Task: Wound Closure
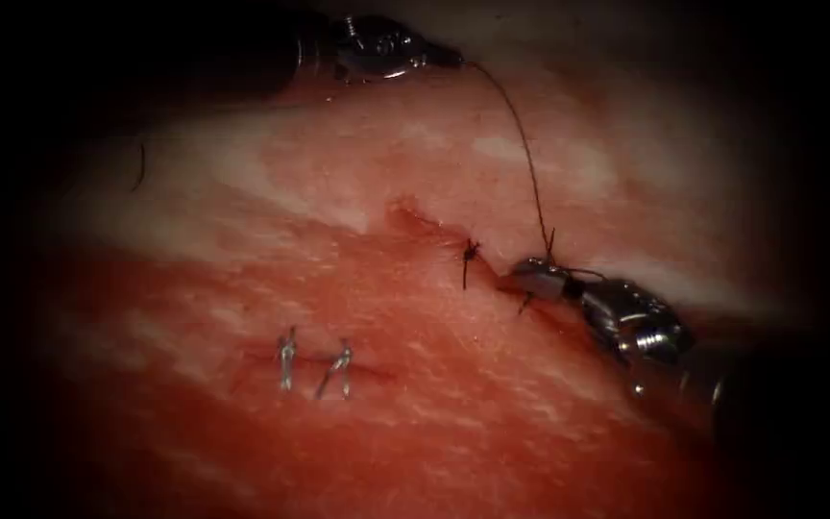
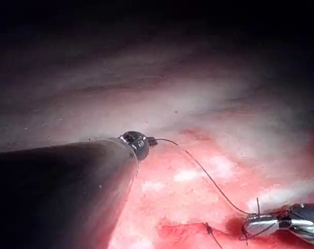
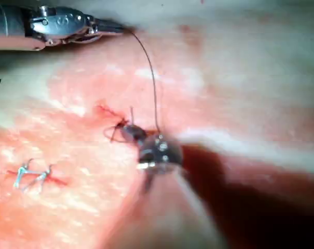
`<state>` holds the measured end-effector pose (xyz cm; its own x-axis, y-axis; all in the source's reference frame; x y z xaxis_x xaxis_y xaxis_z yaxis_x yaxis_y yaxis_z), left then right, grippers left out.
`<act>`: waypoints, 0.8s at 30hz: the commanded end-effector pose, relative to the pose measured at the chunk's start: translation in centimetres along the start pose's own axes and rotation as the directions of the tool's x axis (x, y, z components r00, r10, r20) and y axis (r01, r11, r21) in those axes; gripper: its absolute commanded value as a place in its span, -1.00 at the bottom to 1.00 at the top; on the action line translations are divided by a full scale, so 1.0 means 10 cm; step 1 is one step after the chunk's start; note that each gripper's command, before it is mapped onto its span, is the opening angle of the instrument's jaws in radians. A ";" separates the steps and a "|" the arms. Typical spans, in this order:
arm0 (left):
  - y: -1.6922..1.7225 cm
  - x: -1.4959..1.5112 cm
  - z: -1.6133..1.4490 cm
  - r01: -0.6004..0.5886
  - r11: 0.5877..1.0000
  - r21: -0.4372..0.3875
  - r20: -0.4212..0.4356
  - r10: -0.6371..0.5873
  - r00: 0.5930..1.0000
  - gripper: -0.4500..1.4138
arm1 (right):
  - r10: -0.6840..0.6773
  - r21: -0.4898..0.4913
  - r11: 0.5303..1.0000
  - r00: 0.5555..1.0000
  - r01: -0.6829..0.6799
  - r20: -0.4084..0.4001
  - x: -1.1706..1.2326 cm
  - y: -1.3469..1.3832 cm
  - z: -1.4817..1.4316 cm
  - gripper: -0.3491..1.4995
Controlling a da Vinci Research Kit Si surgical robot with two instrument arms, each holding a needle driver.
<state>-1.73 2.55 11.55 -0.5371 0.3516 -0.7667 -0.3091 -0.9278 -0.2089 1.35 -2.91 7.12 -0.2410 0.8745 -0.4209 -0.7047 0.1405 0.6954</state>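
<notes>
Thread slack between both hands over the cut.
Left hand (image 1: 449, 60) clenches the thread (image 1: 526, 154); right hand (image 1: 521, 277) grips it beside the knot (image 1: 470, 253). No needle seen. Keep any tension even and gentle on the tissue (image 1: 357, 423).

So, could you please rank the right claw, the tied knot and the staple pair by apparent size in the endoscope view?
1. Right claw, though nearness may inflate it.
2. Staple pair.
3. Tied knot.

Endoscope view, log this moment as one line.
left tool: shut on dark thread | right tool: shut on thread at cut in pink tissue | knot with cut ends | needle: unseen
</notes>
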 end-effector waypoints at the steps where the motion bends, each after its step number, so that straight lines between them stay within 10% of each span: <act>1: -0.004 0.001 0.013 0.006 1.000 -0.005 -0.019 -0.007 1.000 -1.00 | -0.002 0.003 1.000 1.000 0.002 0.007 -0.014 -0.002 0.009 -1.00; 24: -0.141 0.061 0.143 0.076 0.996 0.050 -0.131 -0.068 0.989 -1.00 | -0.022 0.047 0.999 0.999 0.020 0.046 -0.064 -0.054 -0.018 -1.00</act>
<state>-2.71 4.26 12.21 -0.4060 0.3965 -0.8233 -0.3901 -0.8899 -0.2362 1.69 -3.61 6.84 -0.1943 0.8912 -0.4100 -0.6786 0.1797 0.7122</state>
